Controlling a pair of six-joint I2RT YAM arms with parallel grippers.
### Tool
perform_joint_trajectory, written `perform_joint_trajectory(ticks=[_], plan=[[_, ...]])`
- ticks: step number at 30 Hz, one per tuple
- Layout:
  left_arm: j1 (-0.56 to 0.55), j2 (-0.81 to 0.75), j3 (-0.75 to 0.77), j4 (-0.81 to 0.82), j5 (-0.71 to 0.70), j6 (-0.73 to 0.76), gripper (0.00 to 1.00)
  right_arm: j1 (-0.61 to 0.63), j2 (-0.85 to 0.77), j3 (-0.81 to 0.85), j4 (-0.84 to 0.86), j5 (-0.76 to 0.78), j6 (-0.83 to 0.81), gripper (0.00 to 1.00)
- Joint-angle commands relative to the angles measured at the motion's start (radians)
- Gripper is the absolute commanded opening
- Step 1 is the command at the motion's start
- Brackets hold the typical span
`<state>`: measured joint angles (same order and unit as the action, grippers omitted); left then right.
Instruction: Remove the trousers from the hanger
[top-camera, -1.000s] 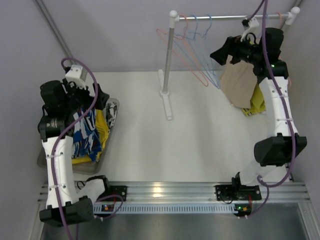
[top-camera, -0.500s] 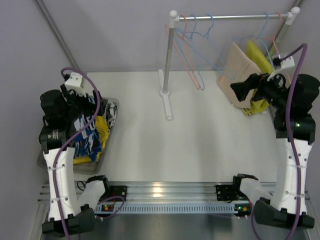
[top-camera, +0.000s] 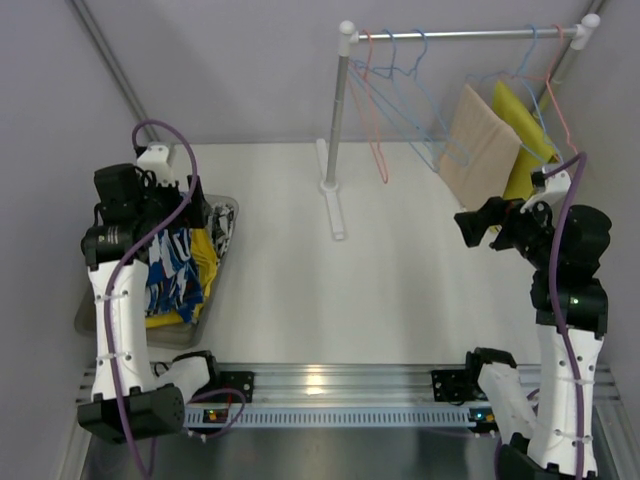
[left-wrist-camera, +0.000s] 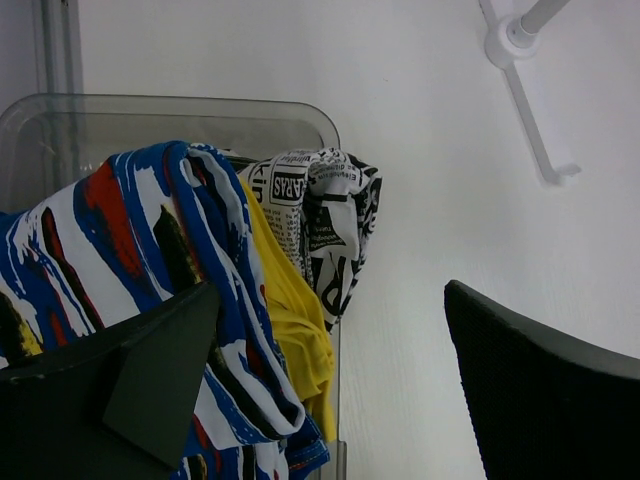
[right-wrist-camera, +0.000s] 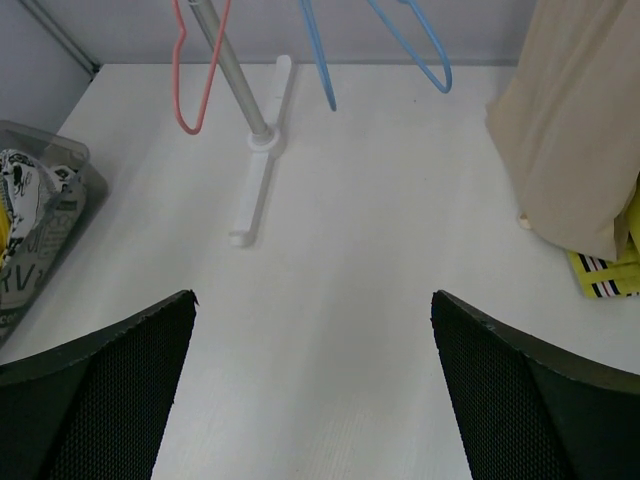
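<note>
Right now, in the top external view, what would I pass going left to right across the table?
blue patterned trousers → yellow trousers → black-and-white trousers → rack post → red hanger → beige cloth → olive-yellow cloth

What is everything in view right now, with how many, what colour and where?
Table: one, white.
Clothes rail: one, white posts, metal bar, back of table.
Empty hangers: several, red and blue, on the rail.
Beige cloth: one, hanging near the rail's right end.
Olive-yellow cloth: one, hanging behind the beige cloth.
Bin: one, clear, table's left side.
Blue trousers: one, white and red patches, in the bin.
Yellow trousers: one, plain, in the bin.
Print trousers: one, black-and-white, in the bin.
Left gripper: black, open, over the bin.
Right gripper: black, open, above the table's right side.
</note>
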<state>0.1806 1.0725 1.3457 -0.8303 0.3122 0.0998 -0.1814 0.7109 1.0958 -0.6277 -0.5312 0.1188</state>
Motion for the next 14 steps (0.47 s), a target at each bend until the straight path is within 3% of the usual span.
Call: perform_joint_trajectory(ticks=[1,14], plan=[[-0.001,0.009,0.064,-0.044,-0.012,-0.023,0.99,-0.012,-0.010,-0.008,0.019,0.014,0.016,0.99],[-0.001,-0.006,0.066,-0.015,-0.084,-0.080,0.99,-0.012,-0.045,-0.039,0.033,0.014,0.041,0.99]])
